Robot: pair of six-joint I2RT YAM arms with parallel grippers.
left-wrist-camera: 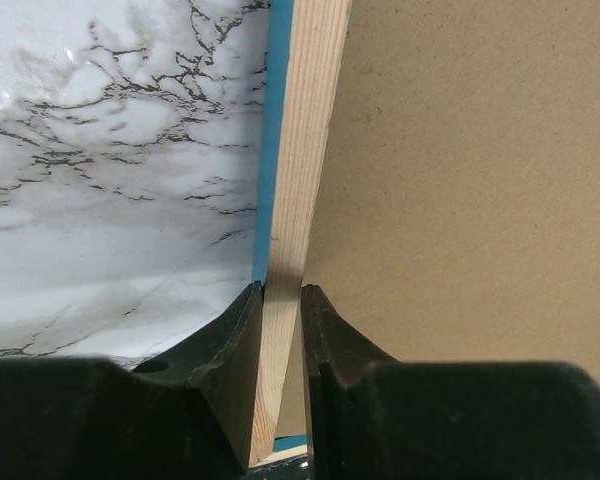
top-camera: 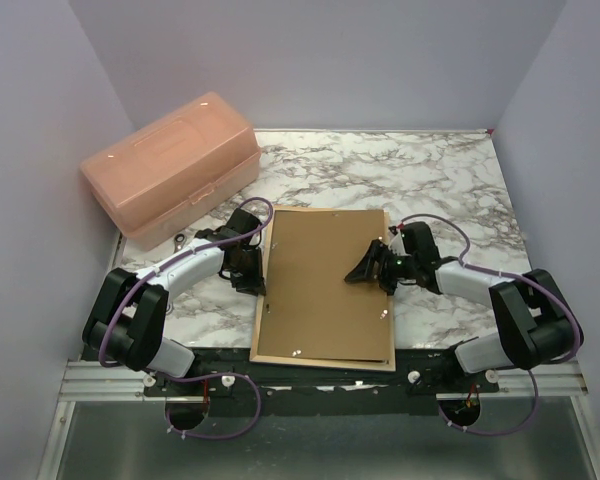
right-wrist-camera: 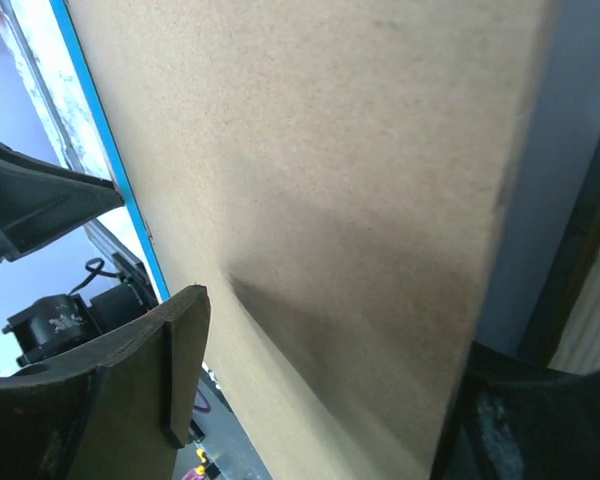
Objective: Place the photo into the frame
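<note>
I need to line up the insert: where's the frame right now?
Top view: the frame lies centre-table between the arms, under the brown backing board; the left hand clamps its left rail.

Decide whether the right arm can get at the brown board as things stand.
Probably yes: the right gripper sits open over the board, nothing between; the left gripper only pinches the frame.

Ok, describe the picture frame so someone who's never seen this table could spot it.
In the middle of the marble table lies a big brown board. The frame is the thin rim around it, gripped by the left fingers. Unlike the plain board, it is pale wood with a bright blue edge.
</note>
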